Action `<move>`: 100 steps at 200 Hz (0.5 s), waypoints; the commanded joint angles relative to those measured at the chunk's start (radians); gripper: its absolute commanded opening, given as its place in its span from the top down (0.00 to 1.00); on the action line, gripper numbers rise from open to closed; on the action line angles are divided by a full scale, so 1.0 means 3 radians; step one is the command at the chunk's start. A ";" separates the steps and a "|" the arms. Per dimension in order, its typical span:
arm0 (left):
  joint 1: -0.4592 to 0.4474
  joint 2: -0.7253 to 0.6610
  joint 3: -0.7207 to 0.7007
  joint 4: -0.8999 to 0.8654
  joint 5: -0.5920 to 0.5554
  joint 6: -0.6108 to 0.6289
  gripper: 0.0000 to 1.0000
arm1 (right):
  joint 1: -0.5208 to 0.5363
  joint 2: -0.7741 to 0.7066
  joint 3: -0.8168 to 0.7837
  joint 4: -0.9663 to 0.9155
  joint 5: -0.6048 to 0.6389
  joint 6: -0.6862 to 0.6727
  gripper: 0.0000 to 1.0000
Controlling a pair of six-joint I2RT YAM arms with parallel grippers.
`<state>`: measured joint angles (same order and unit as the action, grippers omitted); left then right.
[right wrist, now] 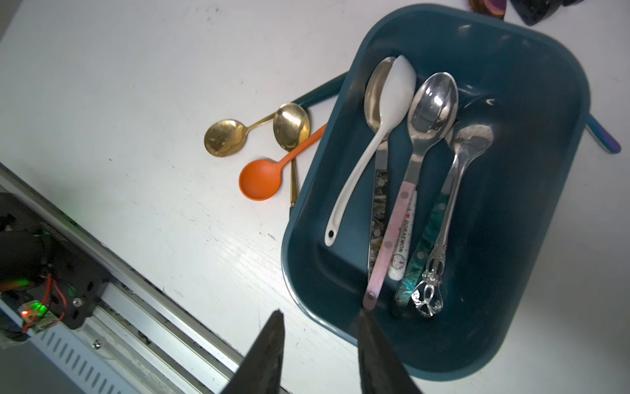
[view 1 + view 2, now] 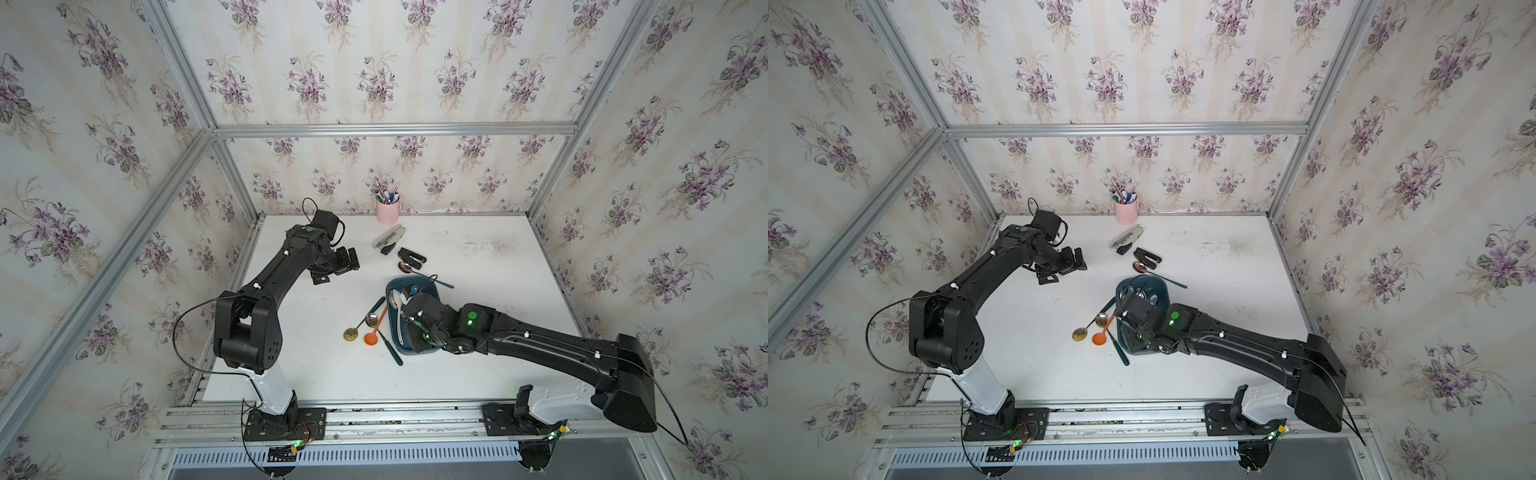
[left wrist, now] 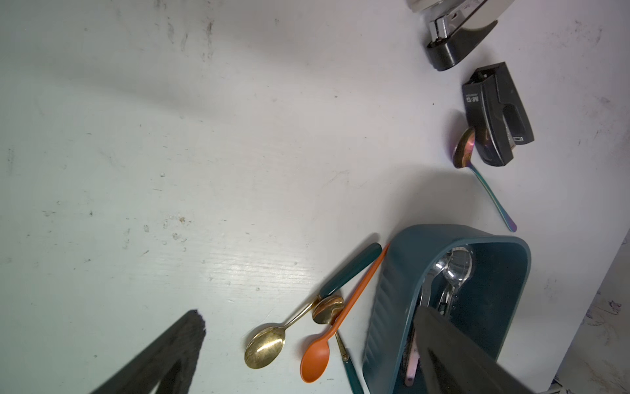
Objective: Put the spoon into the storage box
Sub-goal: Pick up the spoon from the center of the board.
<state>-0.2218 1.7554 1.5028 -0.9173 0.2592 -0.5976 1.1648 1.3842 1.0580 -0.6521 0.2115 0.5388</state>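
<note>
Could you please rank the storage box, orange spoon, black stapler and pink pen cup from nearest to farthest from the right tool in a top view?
1. storage box, directly under the right tool.
2. orange spoon, beside the box.
3. black stapler, beyond the box's far end.
4. pink pen cup, by the back wall.

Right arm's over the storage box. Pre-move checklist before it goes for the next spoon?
1. Right gripper empty: ok, jaws apart, nothing between.
2. Storage box upright, room left: ok.
3. White spoon fully inside box: ok.
4. Orange spoon free: not ok, handle crosses a gold spoon.
5. Iridescent spoon free: not ok, bowl against black stapler.
6. Left gripper clear of spoons: ok, open.
</note>
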 commanded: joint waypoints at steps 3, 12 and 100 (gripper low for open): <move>0.0084 -0.0030 -0.0087 0.0033 0.0165 0.0198 0.00 | 0.0362 0.0168 -0.0042 0.0035 0.0473 0.0304 0.63; 0.0107 -0.0027 -0.0124 0.0016 0.0180 0.0223 0.00 | 0.0494 0.0252 -0.0064 0.0102 0.0523 0.0338 0.63; 0.0233 -0.0109 -0.0413 0.0056 0.0312 0.0328 0.00 | 0.0688 0.0862 -0.0466 0.1026 0.0543 0.0529 0.65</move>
<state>-0.1532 1.7321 1.3804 -0.9176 0.3401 -0.5259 1.3674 1.6005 0.9142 -0.4164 0.3447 0.6811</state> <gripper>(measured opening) 0.997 0.346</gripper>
